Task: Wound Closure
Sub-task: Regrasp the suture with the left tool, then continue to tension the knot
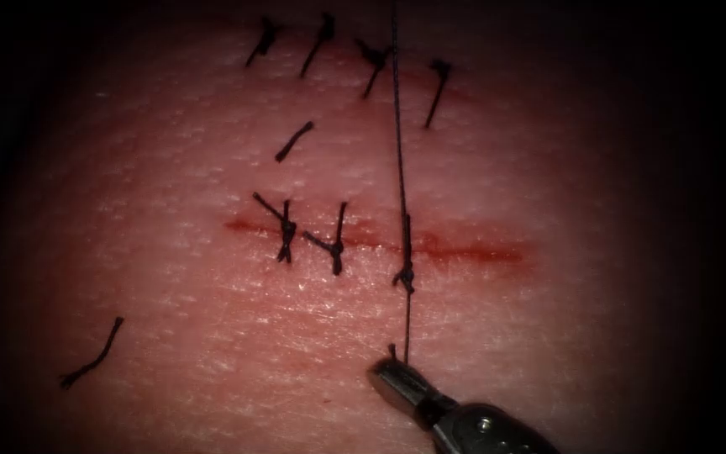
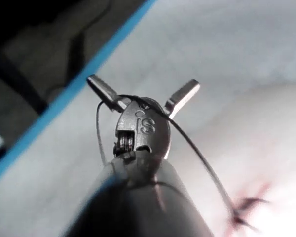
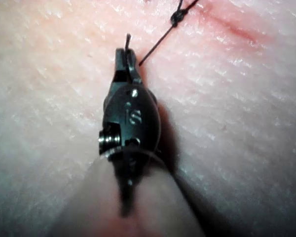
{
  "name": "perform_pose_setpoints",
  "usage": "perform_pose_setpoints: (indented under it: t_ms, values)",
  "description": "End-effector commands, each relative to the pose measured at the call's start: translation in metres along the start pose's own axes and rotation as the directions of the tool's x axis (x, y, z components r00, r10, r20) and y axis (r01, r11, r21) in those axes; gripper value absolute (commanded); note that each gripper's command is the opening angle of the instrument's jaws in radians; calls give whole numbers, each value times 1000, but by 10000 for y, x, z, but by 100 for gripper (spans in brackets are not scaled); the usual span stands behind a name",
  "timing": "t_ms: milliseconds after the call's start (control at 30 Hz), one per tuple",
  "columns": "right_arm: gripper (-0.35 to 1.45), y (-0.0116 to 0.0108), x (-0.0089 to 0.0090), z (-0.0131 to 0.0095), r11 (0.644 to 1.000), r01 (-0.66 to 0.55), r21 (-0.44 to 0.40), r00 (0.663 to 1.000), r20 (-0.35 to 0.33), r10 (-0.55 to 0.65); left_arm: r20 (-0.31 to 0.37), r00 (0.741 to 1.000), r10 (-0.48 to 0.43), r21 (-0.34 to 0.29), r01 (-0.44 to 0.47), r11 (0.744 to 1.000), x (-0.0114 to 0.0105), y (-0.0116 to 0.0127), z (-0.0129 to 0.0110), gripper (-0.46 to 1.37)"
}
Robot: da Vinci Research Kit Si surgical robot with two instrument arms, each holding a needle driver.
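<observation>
Seen from the endoscope, the right tool (image 1: 392, 370) reaches in from below the cut (image 1: 380, 242), its jaws clamped on the thread (image 1: 399, 151) just short of the strand's free end, a short tail poking out beside the tip. From those jaws the thread climbs straight up to a knot (image 1: 404, 277) sitting directly above the tool on the cut's right half, then runs on, taut, away from the tool and out past the far edge of the tissue (image 1: 170, 277). Two finished stitches (image 1: 286, 229) lie across the cut to the left of the tool's line, and red fluid (image 1: 481, 250) marks the open stretch to the right of the knot. Further from the tool, a row of older stitches (image 1: 371, 63) crosses the tissue, and loose cut ends of thread (image 1: 92, 355) lie off to its left.

In the left wrist view, the left tool (image 2: 143, 89) stands with its jaws spread wide, holding nothing; the thread (image 2: 197, 153) drapes across the base of the jaws and trails down to a dark stitch on the tissue behind it.

In the right wrist view, the right tool (image 3: 124, 55) rests close over the tissue with its jaws pressed together on the thread (image 3: 155, 45), which leads from the tip to the knot (image 3: 176, 19) just ahead, beside the cut. The needle cannot be made out.
</observation>
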Motion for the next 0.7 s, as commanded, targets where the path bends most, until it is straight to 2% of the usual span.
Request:
perform_pose_setpoints:
  t_ms: [33, 67, 133, 200, 300, 333, 467, 700]
  values:
    - [-35, 0, 0, 0, 1000, 4, -3, 1000, 1, -4, 9, 999, -35, -32, 35, 999, -2, 18, -10, 136]
    - [-35, 0, 0, 0, 1000, 4, 0, 1000, 1, -4, 7, 999, -53, -58, 54, 997, -5, 38, -22, 136]
    - [-35, -1, 0, 0, 1000, 4, 0, 1000, 1, -4, 8, 995, -98, -76, 98, 992, -7, 53, -32, 136]
    - [-35, -1, 0, 0, 1000, 9, -1, 1000, 2, -9, 10, 980, -201, -112, 201, 973, -13, 89, -58, 136]
    - [-35, -2, 0, 0, 1000, 15, 2, 1000, 2, -15, 10, 961, -275, -143, 274, 951, -19, 120, -82, 136]
    - [-35, -2, 0, 0, 1000, 15, 3, 1000, 2, -15, 8, 958, -288, -161, 285, 945, -24, 137, -97, 136]
    - [-35, -2, 0, 0, 1000, 15, 3, 1000, 2, -16, 2, 955, -298, -200, 292, 935, -33, 165, -129, 136]
    - [-35, -3, 0, -1, 1000, 21, 3, 1000, 3, -21, 33, 934, -356, -297, 349, 889, -52, 217, -209, 135]
